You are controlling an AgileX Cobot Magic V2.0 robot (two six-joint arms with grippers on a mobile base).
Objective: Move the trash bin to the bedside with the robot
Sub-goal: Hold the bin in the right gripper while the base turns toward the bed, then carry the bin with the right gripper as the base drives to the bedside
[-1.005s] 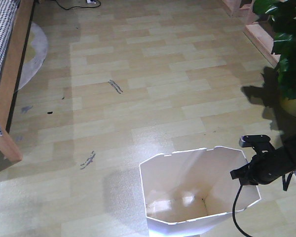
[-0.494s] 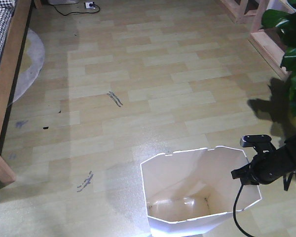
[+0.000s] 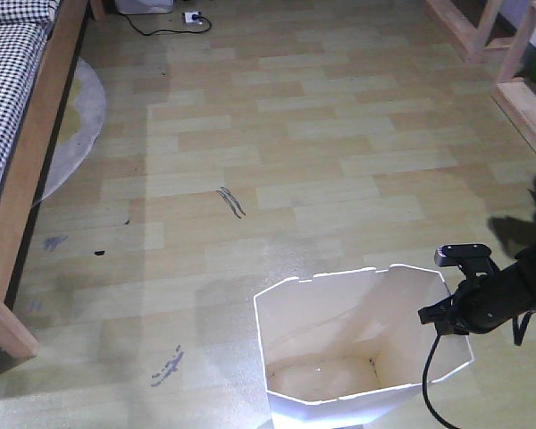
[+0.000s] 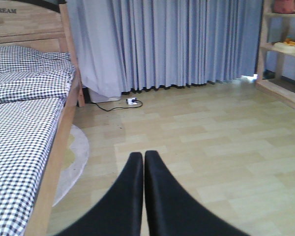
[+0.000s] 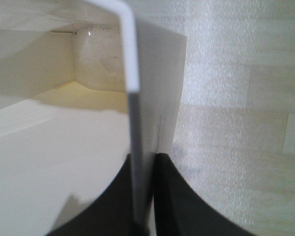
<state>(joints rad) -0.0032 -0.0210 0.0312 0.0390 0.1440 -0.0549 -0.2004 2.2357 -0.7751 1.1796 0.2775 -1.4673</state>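
Pinching the thin right-hand wall of the white bin (image 3: 339, 308), the right arm (image 3: 496, 299) is reaching in from the near right of the front view. Its jaws are clamping that wall just under the notched rim. The wrist view is showing one black finger (image 5: 113, 201) inside the bin (image 5: 49, 147) and the other outside, with the wall edge-on between them. The bin is standing mouth-up and empty at the near right of the wooden floor (image 3: 339, 152); whether its base is touching the floor I cannot tell. The bed (image 3: 31, 170), with its light wooden frame and checked bedding, is running along the left side, well apart from the bin, and a round pale rug (image 3: 85, 116) is poking out beside it. The left arm's jaws are pressed together and gripping nothing. Its fingers (image 4: 130, 196) are pointing across the floor toward the curtain (image 4: 177, 44), with the bed (image 4: 24, 128) on the left of that view. I am judging the step in hand to be the haul itself, with the bin gripped and most of the gap to the bed not yet covered. The next move is calling for travel leftward with the pinch held firm, since one thin, bendy wall is taking all the pull. It is also calling for a set-down just beside the frame.
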